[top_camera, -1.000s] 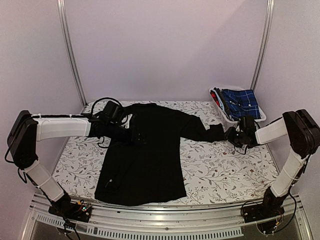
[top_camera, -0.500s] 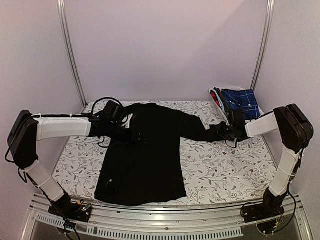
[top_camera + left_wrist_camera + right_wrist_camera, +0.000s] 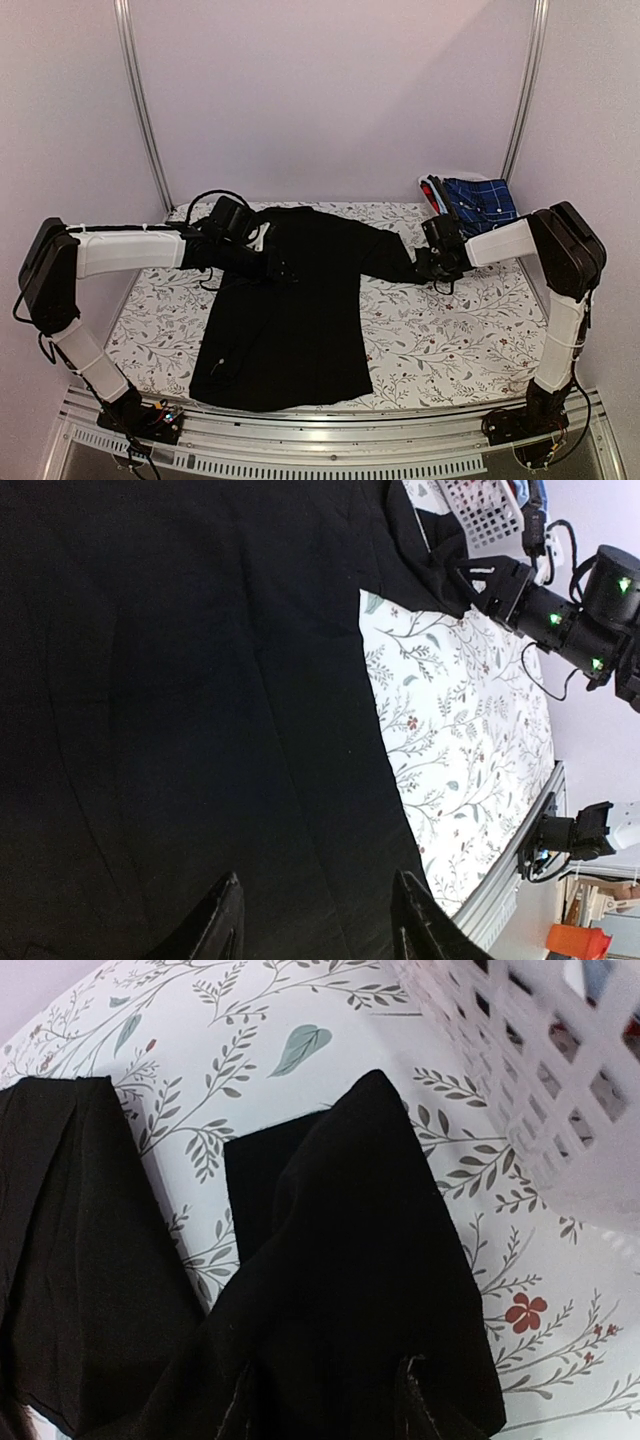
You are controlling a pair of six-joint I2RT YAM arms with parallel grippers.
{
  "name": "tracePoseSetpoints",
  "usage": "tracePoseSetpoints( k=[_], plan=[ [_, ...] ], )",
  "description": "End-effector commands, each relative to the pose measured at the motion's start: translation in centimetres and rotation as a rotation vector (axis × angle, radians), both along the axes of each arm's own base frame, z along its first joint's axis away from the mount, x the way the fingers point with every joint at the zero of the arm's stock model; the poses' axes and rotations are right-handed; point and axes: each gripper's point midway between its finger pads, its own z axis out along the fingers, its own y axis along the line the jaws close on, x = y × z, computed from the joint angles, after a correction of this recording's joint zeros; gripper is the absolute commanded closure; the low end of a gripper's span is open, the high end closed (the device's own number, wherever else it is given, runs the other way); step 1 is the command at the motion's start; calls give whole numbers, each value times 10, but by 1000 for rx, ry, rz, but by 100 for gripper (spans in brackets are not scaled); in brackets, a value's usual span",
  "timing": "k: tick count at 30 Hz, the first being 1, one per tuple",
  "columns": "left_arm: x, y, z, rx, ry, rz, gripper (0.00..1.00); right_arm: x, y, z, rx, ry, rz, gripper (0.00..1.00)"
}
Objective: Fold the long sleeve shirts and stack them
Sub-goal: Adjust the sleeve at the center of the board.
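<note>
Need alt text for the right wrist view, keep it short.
A black shirt sleeve fills the lower half of the frame, its end bunched and creased on a white floral table cover. A white slotted basket sits at the upper right, with a strip of the cover showing between it and the sleeve.

Top view: my left jaws lost, dark on dark, against black shirt; its left shoulder covered by my left arm. Right jaws merged with sleeve end; couldn't tell grip.
Right wrist view: jaws barely showed at bottom edge, cloth bunched over them; basket blurred, cut by top and right edges.
Left wrist view: shirt ran past three edges; my left fingertips and right gripper in frame.
Red item in basket too small to name.
</note>
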Motion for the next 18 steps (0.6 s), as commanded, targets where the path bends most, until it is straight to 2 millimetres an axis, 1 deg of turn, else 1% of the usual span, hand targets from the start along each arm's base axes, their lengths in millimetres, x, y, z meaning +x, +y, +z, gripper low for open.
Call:
tracePoseSetpoints(
  k=[1,4,6,7,10,13,15,18],
  plan=[
    [-2,-11,5,-6,-12,-38,50,-18,-7,-30,-73,120,10,69],
    [-2,-10,7,-6,-15,-32,50,-14,-1,-24,-66,112,29,89],
    [-3,-8,6,-4,-15,-28,50,-11,4,-17,-66,100,49,98],
    [-3,-8,6,-4,-16,-25,51,-10,7,-13,-66,97,58,100],
    [-4,-7,6,-2,-15,-21,51,-5,18,4,-69,66,88,100],
    [-4,-4,6,6,-23,-9,51,0,34,30,-71,18,125,100],
    [-4,-1,7,7,-30,0,51,2,48,46,-88,-7,154,100],
    [-5,2,8,4,-36,10,51,0,75,64,-101,-27,210,100]
  ],
)
